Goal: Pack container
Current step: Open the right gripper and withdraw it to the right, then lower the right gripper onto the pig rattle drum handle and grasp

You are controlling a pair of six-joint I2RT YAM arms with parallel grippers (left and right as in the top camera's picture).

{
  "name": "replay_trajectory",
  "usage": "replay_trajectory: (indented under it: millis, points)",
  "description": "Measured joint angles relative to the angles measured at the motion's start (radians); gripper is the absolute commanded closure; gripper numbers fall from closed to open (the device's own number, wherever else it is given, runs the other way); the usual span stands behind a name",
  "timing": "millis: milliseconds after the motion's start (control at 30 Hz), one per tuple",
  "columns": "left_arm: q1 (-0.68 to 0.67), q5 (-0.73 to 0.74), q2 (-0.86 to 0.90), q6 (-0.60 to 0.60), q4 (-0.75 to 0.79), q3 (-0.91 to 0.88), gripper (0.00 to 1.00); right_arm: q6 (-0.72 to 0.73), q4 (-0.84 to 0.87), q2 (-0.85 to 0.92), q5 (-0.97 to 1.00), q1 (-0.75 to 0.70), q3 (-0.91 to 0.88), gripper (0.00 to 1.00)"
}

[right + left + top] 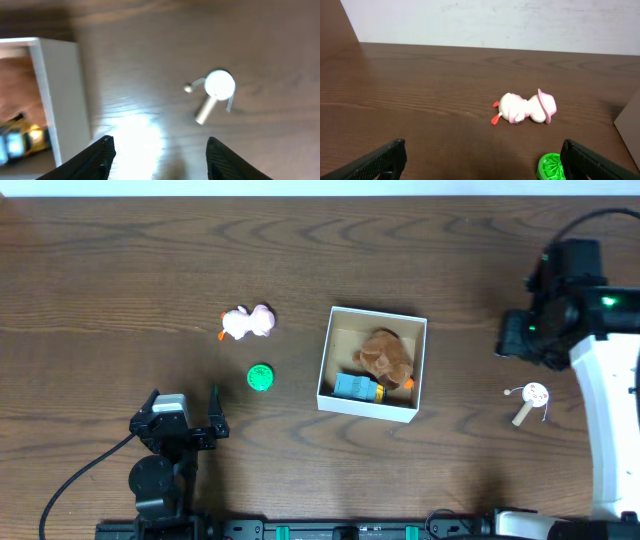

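Note:
The container (pixel 366 406) is a square white-walled box with a brown floor, at mid table. In it lie a brown plush toy (pixel 385 355) and a blue and yellow toy (pixel 355 387). A pink and white duck toy (pixel 247 323) and a green round toy (pixel 261 378) lie left of the box. A white rattle-like toy (pixel 530 398) lies to its right. My left gripper (pixel 482 155) is open and empty, with the green toy (pixel 551 167) by its right finger and the duck (pixel 522 108) beyond. My right gripper (pixel 160 150) is open and empty above the table, between the box wall (pixel 60 95) and the white toy (pixel 215 90).
The left arm's base (pixel 160 470) is at the front left, and the right arm (pixel 600 410) runs along the right edge. A white wall stands beyond the table's far edge (pixel 495 48). The blue and yellow toy shows at the left of the right wrist view (pixel 17 140).

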Motion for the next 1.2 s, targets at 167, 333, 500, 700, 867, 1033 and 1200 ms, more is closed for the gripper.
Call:
replay_trajectory:
  millis: [167, 333, 500, 700, 867, 1033, 1200]
  points:
    - [0.000, 0.000, 0.000, 0.000, 0.000, 0.000, 0.02, 0.042, 0.112, 0.000, 0.001, -0.099, -0.154, 0.37]
    - [0.000, 0.000, 0.000, 0.000, 0.000, 0.000, 0.02, 0.058, 0.285, 0.001, 0.000, -0.136, -0.347, 0.35]
    - [0.000, 0.000, 0.000, 0.000, 0.000, 0.000, 0.02, 0.079, 0.422, 0.001, 0.001, -0.146, -0.475, 0.35]
    - [0.000, 0.000, 0.000, 0.000, 0.000, 0.000, 0.02, 0.113, 0.511, 0.001, 0.014, -0.199, -0.572, 0.35]
    - [0.000, 0.000, 0.000, 0.000, 0.000, 0.000, 0.02, 0.128, 0.568, 0.001, 0.019, -0.247, -0.637, 0.32]
    - [0.000, 0.000, 0.000, 0.000, 0.000, 0.000, 0.02, 0.132, 0.628, 0.001, 0.024, -0.274, -0.695, 0.30]
    - [0.000, 0.000, 0.000, 0.000, 0.000, 0.000, 0.02, 0.134, 0.663, 0.001, 0.026, -0.274, -0.720, 0.28]
